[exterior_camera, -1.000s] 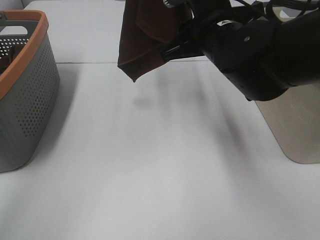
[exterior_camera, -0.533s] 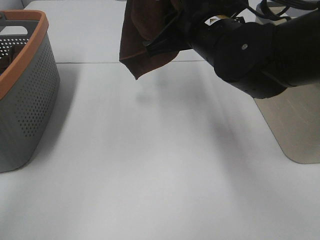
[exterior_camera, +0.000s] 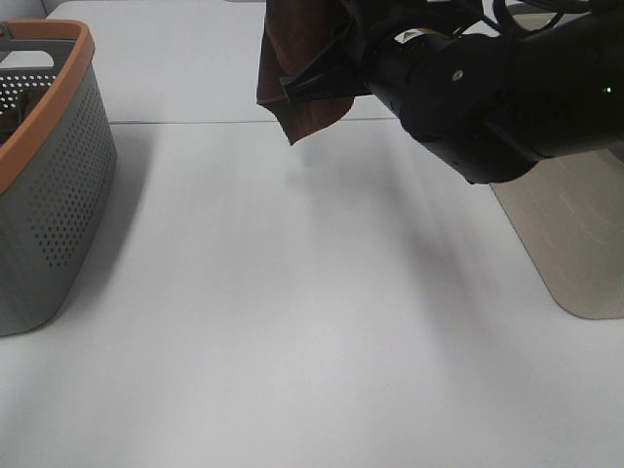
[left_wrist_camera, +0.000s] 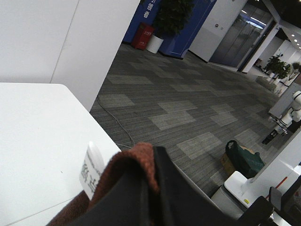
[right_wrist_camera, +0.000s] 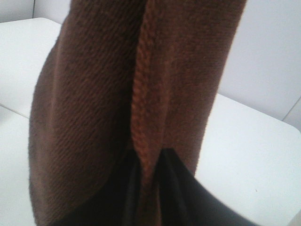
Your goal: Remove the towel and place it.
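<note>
1. Brown terry towel (exterior_camera: 297, 68), exterior high view. We log it hanging over the far middle of the white table (exterior_camera: 292, 312). Its long axis runs up and down. The lowest corner points down, clear of the surface, and the top runs out of frame. The right gripper (exterior_camera: 314, 86) meets it from the right, carried on the black right arm (exterior_camera: 487, 88). A grey basket (exterior_camera: 54, 185) with an orange rim stands well apart at the near left. A beige panel (exterior_camera: 575, 244) lies at the right, partly under that arm. We judge that placing turns on this: the cloth must come down or go sideways from where it hangs. The right arm is the only arm seen at the cloth here. A small white label on the arm is too small to read.

2. Left wrist view. The left gripper (left_wrist_camera: 150, 188) is clamped on a folded edge of the towel, which humps over its dark tips. A white tag (left_wrist_camera: 91, 170) juts out just beside the fold; its dark print is blurred and not legible. A far blue wall (left_wrist_camera: 190, 26) has white characters beside it, cut by the frame edge, which we cannot read.

3. Right wrist view. The towel fills the frame as an upright drape. The right gripper's dark fingers (right_wrist_camera: 183, 202) press on either side of a raised hem, pinching it. We find no writing here.
</note>
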You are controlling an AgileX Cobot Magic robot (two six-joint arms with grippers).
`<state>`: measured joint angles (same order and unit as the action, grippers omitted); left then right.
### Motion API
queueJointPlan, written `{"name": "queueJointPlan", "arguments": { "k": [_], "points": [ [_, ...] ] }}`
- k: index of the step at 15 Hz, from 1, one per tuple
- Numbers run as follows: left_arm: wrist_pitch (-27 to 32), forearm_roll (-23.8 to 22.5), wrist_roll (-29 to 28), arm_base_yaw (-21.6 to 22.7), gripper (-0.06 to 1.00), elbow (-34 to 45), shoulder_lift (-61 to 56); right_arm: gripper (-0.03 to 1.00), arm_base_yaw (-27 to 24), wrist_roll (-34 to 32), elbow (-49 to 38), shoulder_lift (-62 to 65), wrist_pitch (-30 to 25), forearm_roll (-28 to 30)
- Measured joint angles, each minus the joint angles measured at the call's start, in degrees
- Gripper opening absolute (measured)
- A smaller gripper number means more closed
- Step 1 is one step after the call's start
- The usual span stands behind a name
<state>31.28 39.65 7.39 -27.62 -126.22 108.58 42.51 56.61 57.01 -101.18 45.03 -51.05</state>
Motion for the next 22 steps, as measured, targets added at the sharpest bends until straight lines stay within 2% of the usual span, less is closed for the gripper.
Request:
{"name": "queueJointPlan", "arguments": {
  "k": [1,2,5,8,13,16,18,20,21,22],
  "points": [
    [0.0,0.0,0.0,0.0,0.0,0.0,0.0,0.02,0.0,1.8,0.3,0.0,-0.1,-0.6],
    [0.1,-0.3,0.0,0.0,0.0,0.0,0.0,0.0,0.0,3.5,0.3,0.0,-0.1,-1.7],
    [1.1,-4.0,0.0,0.0,0.0,0.0,0.0,0.0,0.0,10.9,0.3,1.2,-0.4,-9.6],
    [6.6,-6.3,0.0,1.9,0.0,0.0,0.0,0.0,0.0,19.0,0.3,5.8,-3.2,-14.4],
    [15.1,-6.8,-2.4,7.2,0.0,0.0,0.0,0.0,0.0,23.1,0.3,9.9,-22.6,-19.3],
    [20.1,-7.3,-2.6,8.8,0.0,0.0,0.0,0.0,0.0,27.8,0.3,10.3,-36.7,-24.2],
    [22.7,-8.4,-2.6,8.8,0.0,0.0,0.0,0.0,0.0,29.0,0.3,10.4,-45.0,-25.2],
    [24.8,-8.8,-2.6,8.8,0.0,0.0,0.0,0.0,0.0,27.7,0.3,10.8,-51.6,-23.5],
    [26.0,-8.8,-2.6,8.8,0.0,0.0,0.0,0.0,0.0,24.5,0.3,10.8,-55.1,-20.0],
    [27.4,-9.1,-2.6,8.8,0.0,0.0,0.0,0.0,0.0,18.5,0.3,10.8,-58.7,-14.0]
  ]
}}
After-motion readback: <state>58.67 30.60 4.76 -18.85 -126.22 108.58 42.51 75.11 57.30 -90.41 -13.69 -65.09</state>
